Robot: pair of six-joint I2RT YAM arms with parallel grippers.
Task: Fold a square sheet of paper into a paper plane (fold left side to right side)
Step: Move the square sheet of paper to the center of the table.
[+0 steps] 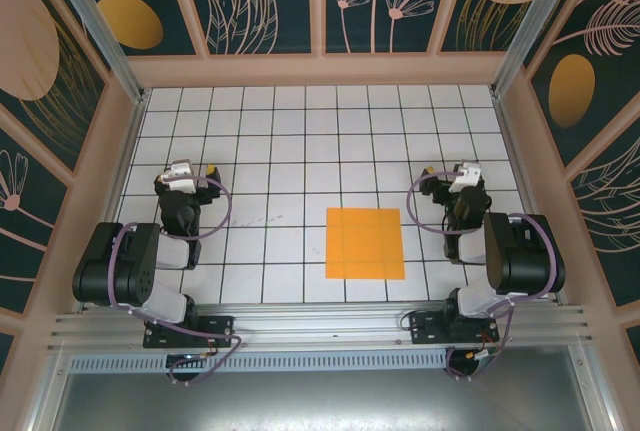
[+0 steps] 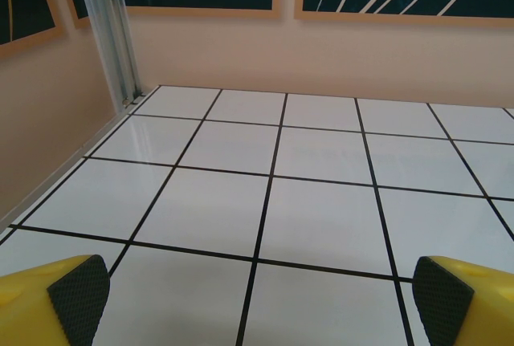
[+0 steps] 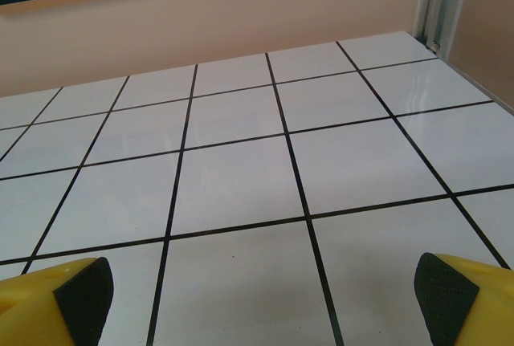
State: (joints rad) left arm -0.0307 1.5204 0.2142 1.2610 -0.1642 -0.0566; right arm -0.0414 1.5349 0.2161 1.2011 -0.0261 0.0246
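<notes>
On the table (image 1: 300,131) near its front edge, the square sheet of paper (image 1: 364,243) lies flat, nearer the right gripper (image 3: 263,302) than the left gripper (image 2: 260,299); each one's 2 fingers (image 2: 79,299) are spread wide, holding nothing

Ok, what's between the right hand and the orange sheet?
Nothing. In the top view, bare white table tiles separate the open right hand from the square sheet of paper lying flat.

My top camera sits high behind the counter's (image 1: 300,131) near edge, looking steeply down on all of it. Both wrist cameras ride low and close over the tiles, facing the far wall (image 2: 321,49); left claw (image 2: 259,299) and right claw (image 3: 263,302) frame their bottom corners. All three share the far tiles.
</notes>
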